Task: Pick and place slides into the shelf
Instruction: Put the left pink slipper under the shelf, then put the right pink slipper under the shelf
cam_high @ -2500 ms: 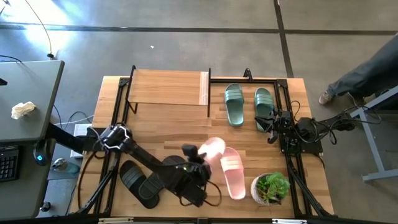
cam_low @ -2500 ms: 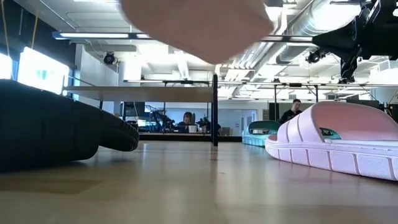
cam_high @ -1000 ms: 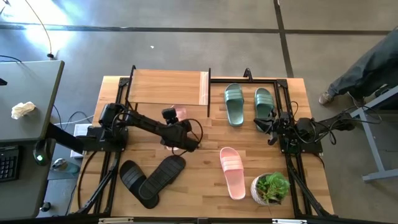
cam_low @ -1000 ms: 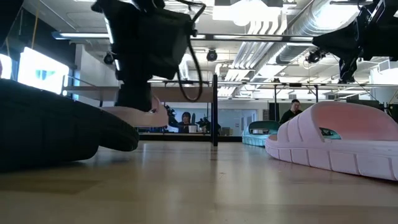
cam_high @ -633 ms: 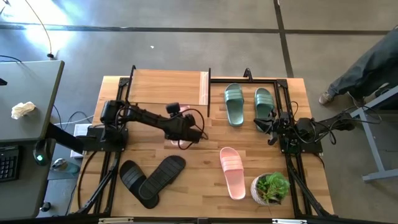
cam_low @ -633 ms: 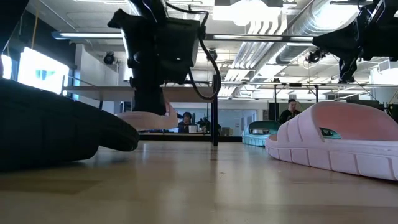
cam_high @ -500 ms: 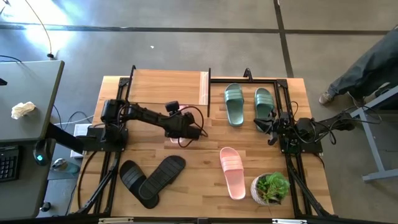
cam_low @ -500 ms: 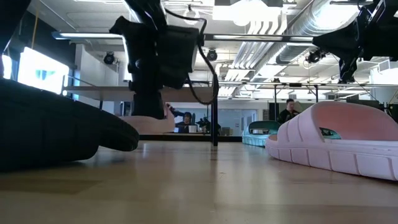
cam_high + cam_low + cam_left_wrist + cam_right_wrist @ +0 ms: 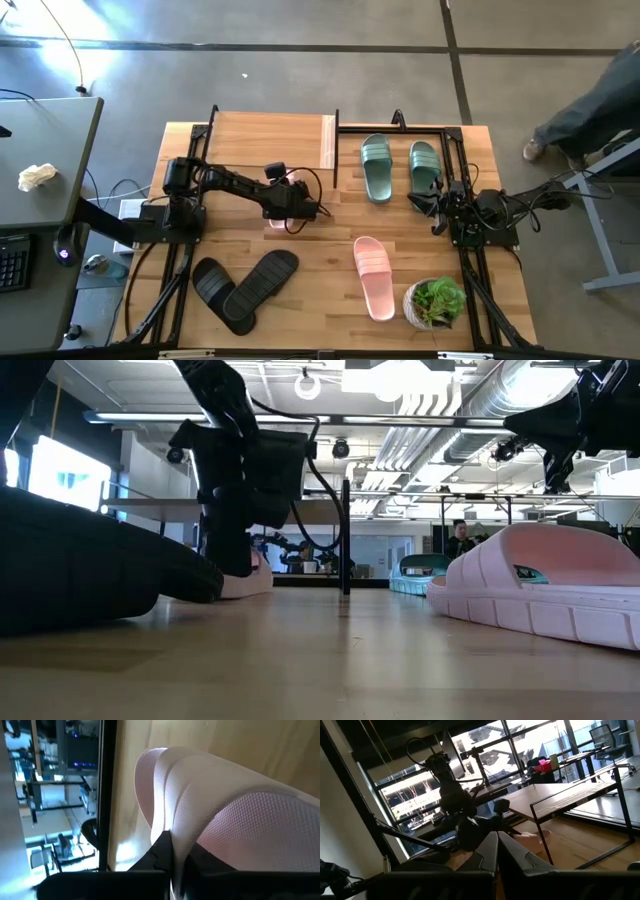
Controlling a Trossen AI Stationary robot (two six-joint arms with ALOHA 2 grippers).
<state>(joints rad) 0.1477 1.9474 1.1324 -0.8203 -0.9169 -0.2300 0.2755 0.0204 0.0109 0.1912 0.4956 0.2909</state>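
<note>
Low view first: nearest the lens sat the black slides, a dark bulk at one side, and the pink slide lying flat on the wooden tabletop at the other. Further in, the left gripper was down by the front edge of the shelf, fingers clamped tight on the other pale pink sandal, whose sole looked to be touching the tabletop just under the rack's plank. The left wrist view showed that sandal's ribbed strap bulging either side of the pinch, so I judged it soft, light foam: it gives under the squeeze and would flex if held by one end. The wide strap seemed the best place to take hold, near its middle, so the sole hangs level. Beyond, the sage green slides lay side by side next to the shelf's end. The right gripper waited near them with its fingers closed on nothing, and a potted plant stood at the near corner
</note>
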